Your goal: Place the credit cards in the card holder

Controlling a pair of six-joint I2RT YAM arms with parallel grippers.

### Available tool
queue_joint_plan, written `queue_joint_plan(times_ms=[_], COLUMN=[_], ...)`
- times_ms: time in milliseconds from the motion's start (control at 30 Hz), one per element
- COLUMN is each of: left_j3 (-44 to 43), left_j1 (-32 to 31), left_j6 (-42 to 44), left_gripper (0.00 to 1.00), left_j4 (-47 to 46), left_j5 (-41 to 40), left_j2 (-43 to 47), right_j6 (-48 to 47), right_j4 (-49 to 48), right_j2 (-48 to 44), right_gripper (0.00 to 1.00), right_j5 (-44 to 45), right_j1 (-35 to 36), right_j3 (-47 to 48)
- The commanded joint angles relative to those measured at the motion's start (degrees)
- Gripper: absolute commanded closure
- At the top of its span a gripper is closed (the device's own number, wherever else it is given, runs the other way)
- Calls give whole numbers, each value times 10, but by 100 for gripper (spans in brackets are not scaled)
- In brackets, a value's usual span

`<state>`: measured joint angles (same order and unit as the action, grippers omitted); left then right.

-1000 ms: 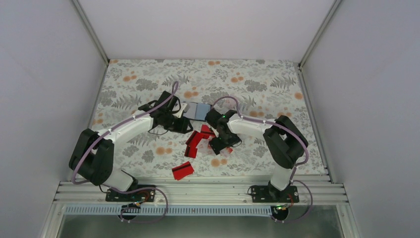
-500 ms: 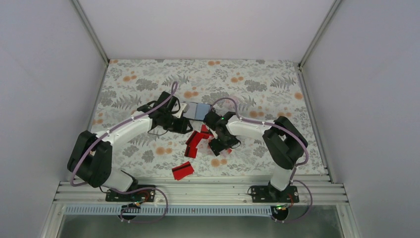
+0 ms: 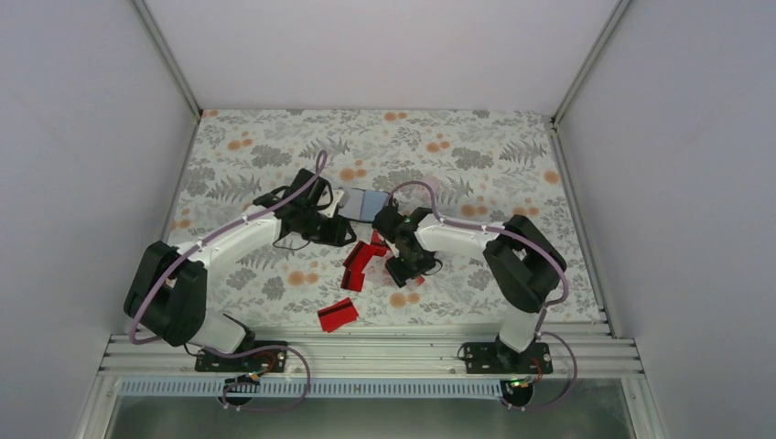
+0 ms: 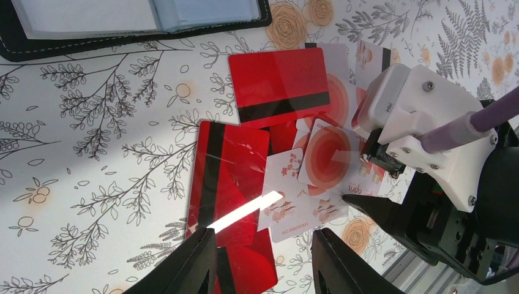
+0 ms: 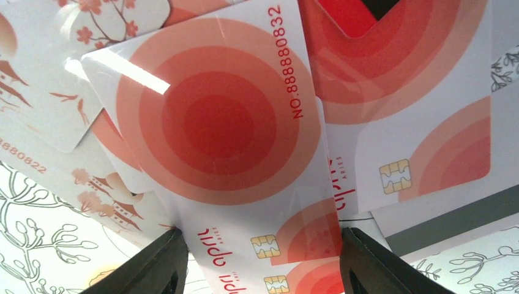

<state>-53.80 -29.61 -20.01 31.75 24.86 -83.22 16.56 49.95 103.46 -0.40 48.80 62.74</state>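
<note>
The credit cards point(image 4: 287, 159) are lying in a loose, overlapping heap just on the near side of the card holder point(image 4: 61, 49), which is lying open, clear pockets up. They are looking thin, light, stiff and glossy, so probably slippery, and so flat that only the edges are offering a hold. The right gripper point(image 5: 263, 269) is sitting low over one whitish ringed card point(image 5: 214, 122), a finger at each long edge; whether it is pinching yet, I cannot tell. The left gripper point(image 4: 263, 263) is hovering over the red striped cards, jaws apart, carrying nothing. Two overlapping red cards are lying apart, nearer the bases. The floral tabletop point(image 3: 512, 146) is looking flat and roomy, though both wrists are crowding the heap. The pale walls point(image 3: 91, 137) are standing well apart.
</note>
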Motion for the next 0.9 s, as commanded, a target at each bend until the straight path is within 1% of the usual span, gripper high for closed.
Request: queue_joint_plan(times_ms=[0,167,400,733,767,800,867], left_j3=[-17,-32,-62,-68,-65,-62,-57], left_j1=[3,3,3,3,3,4,3], left_j6=[-3,-6,-31,-47,-47,-47,-46], left_gripper=[59,59,59,59,59,59,59], left_j4=[-11,-3,-1,2,2,2,1], left_j5=[8,18,75,89,88,86,84], left_j2=[-9,-10,-11,-1,1,3,5], right_j6=[16,12,20,34,32,27,23], right_j4=[-17,-25,-36,-55,-55,-54,-49], right_j2=[49,18,-26,-77,-77,-77,-76], right_gripper=[48,49,49,49,47,40,24], right_j5=[36,29,13,3,2,-1,1], right_j1=[20,21,21,14,14,14,14], right_j3=[-29,-23,-14,-27,-27,-26,-25])
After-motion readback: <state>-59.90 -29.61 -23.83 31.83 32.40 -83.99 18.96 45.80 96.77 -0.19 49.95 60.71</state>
